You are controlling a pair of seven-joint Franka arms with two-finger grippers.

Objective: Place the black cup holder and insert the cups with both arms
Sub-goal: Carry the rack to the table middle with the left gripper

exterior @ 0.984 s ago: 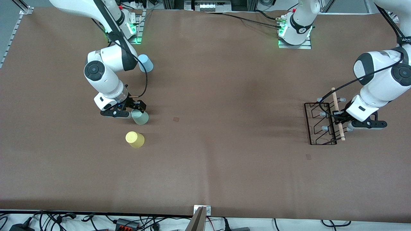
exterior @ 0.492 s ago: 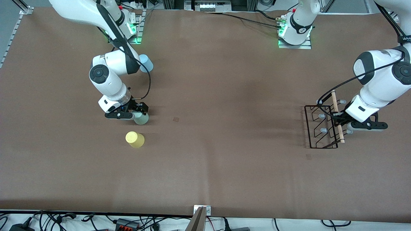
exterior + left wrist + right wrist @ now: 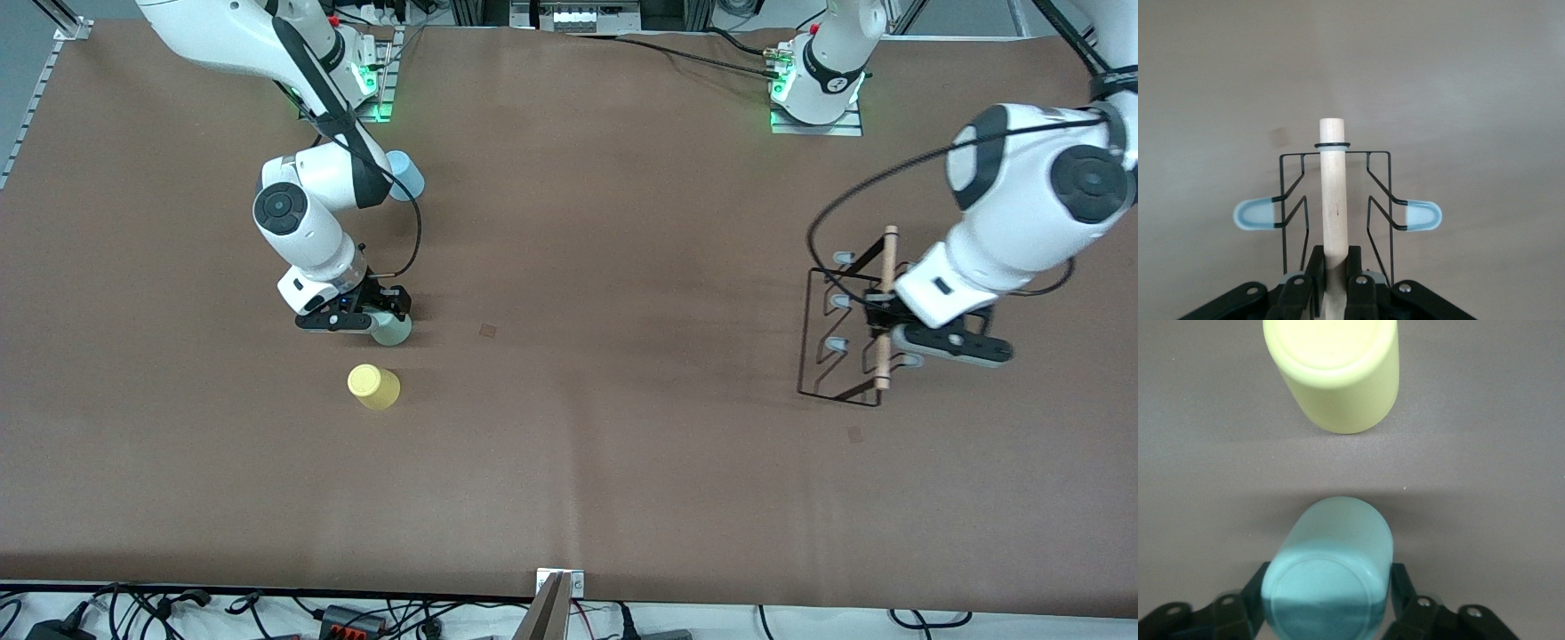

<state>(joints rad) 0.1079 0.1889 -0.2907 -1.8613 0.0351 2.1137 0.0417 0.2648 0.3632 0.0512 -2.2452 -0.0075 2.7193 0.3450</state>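
Left gripper [image 3: 882, 322] clamped on black cup holder's [image 3: 840, 333] pale wooden rod. Right gripper [image 3: 378, 313] apparently gripping upturned green cup [image 3: 391, 331]; yellow cup [image 3: 372, 386] at six o'clock.

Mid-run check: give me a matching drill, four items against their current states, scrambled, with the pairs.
1. pale green cup
2. yellow cup
3. light blue cup
4. black cup holder

A. held by its wooden rod in the left gripper
B. free, nearest the front camera
C. between the right gripper fingers
D. partly hidden by the right arm

1-C, 2-B, 3-D, 4-A
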